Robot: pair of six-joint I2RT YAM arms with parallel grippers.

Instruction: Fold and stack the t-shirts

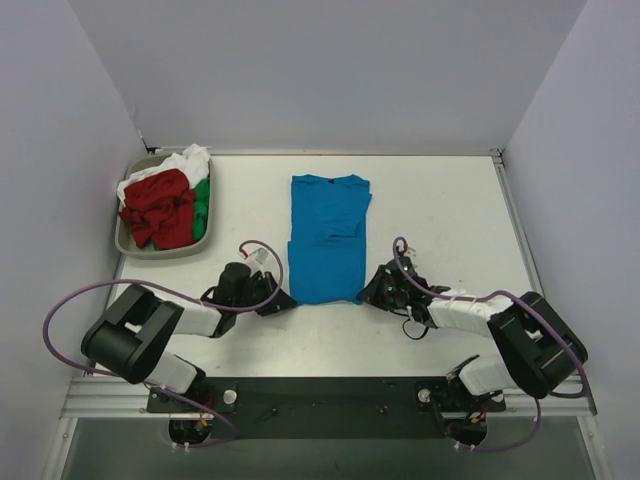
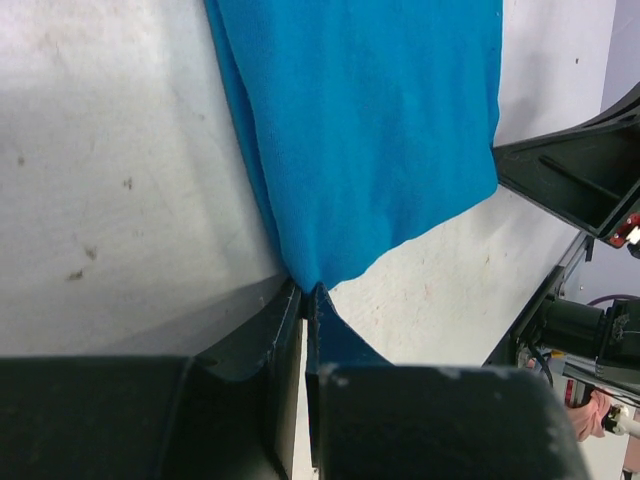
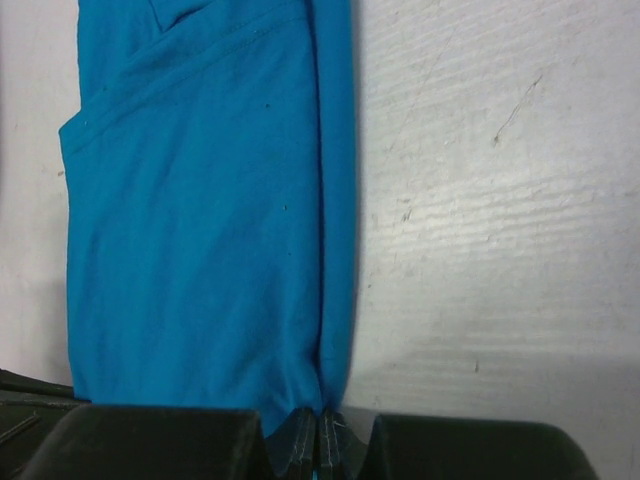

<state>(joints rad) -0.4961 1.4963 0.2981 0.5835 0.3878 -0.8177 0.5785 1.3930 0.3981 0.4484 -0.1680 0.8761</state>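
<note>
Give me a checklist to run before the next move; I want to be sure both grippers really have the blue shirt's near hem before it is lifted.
1. Left gripper shut on the blue t-shirt at its near left corner: ok.
2. Right gripper shut on the near right corner: ok.
3. Each grip catches every layer of cloth: cannot tell.
4. Shirt lies flat, sides folded in: ok.
5. Nothing lies on the shirt: ok.
6. Other shirts in the grey tray, apart from the blue one: ok.
</note>
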